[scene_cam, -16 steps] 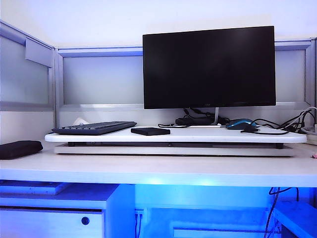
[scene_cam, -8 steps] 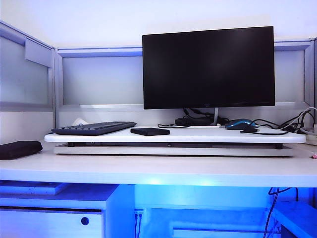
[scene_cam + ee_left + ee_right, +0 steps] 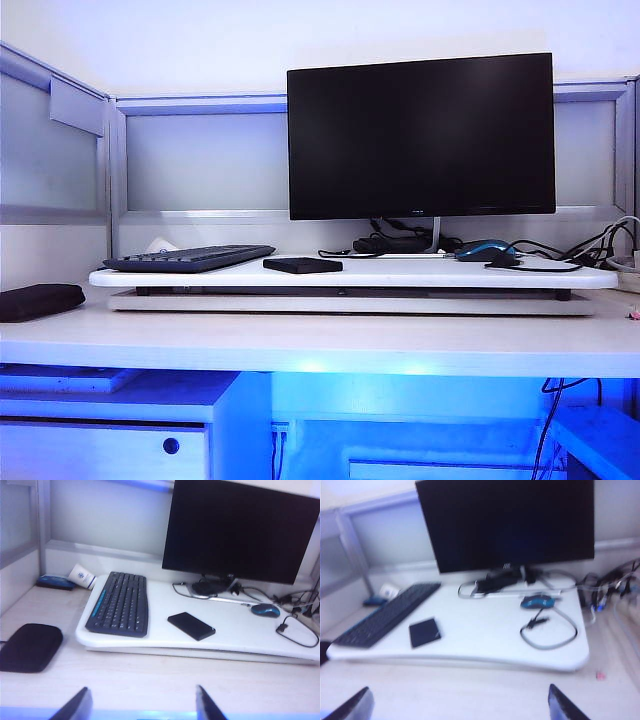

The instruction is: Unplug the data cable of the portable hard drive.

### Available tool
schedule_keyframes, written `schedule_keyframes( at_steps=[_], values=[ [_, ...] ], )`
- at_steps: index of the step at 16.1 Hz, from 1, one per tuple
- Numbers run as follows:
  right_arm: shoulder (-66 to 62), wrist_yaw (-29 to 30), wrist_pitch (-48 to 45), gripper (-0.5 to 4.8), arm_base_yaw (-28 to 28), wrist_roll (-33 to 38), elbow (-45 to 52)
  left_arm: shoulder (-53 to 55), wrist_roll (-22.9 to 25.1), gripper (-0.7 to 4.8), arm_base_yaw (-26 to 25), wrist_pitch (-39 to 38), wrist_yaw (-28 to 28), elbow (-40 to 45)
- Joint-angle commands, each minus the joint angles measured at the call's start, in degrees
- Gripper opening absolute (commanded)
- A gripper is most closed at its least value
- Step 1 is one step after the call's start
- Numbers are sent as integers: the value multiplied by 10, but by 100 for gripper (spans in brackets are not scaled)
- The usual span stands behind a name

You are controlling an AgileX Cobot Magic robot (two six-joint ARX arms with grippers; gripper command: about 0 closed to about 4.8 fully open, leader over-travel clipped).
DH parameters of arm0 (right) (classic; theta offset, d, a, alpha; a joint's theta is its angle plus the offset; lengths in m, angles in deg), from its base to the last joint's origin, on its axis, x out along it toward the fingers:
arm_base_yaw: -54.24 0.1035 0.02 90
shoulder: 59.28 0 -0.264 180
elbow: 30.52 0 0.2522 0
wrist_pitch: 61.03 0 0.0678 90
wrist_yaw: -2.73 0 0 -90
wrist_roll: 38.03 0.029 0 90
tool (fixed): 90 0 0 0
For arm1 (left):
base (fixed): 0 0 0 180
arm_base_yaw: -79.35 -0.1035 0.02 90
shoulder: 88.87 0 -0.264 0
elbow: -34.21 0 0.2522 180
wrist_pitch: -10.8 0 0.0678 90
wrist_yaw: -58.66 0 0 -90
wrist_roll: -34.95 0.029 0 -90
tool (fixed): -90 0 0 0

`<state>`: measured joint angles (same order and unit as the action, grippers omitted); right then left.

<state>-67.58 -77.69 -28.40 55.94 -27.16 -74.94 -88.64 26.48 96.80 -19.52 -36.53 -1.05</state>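
Observation:
The portable hard drive is a small dark slab lying flat on the white raised board, next to the keyboard. I see no cord attached to it. The data cable lies in a loose loop on the far side of the board by the mouse, its plug free. My left gripper and right gripper hover over the bare desk in front of the board. Both are open and hold nothing. Neither arm appears in the exterior view.
On the board are a black keyboard, a monitor and a blue-and-black mouse. A black soft pouch lies on the desk beside the board, a paper cup behind it. Tangled leads crowd the far end.

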Motion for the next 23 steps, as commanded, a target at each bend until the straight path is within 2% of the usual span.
schedule_keyframes(
  at_steps=[1, 5, 12, 14, 15, 16, 17, 18, 19, 20, 21, 23],
  values=[
    [0, -8, -63, 479, 0, 2, 49, 0, -6, 276, -1, 46, -39, 60],
    [-3, -41, -106, 479, 0, 8, 105, 0, -17, 276, -1, 97, -107, 124],
    [-10, -53, -178, 479, 0, 10, 170, 0, -31, 276, -1, 100, -208, 194],
    [-10, -87, -179, 479, 0, 11, 185, 0, -35, 276, -1, 90, -240, 211],
    [-10, -84, -203, 479, 1, 49, 250, 0, -34, 174, -1, 80, -173, 211],
    [-10, -77, -212, 479, 1, 50, 261, 0, -26, 173, -1, 80, -163, 211],
    [-10, -56, -247, 479, 1, 50, 295, 0, 21, 173, -1, 76, -117, 211],
    [-10, -56, -247, 479, 0, 49, 298, 0, 29, 169, -1, 75, -118, 211],
    [-10, -56, -242, 479, 0, 38, 299, 0, 5, 52, -25, 79, -158, 211],
    [-10, -56, -233, 479, 0, 38, 299, 0, -90, 52, -56, 78, -157, 211],
    [-9, -56, -225, 479, 0, 38, 300, 0, -99, 52, -69, 78, -162, 211],
    [-10, -103, -207, 479, 0, 37, 300, 0, -30, 52, -85, 83, -248, 211]
  ],
)
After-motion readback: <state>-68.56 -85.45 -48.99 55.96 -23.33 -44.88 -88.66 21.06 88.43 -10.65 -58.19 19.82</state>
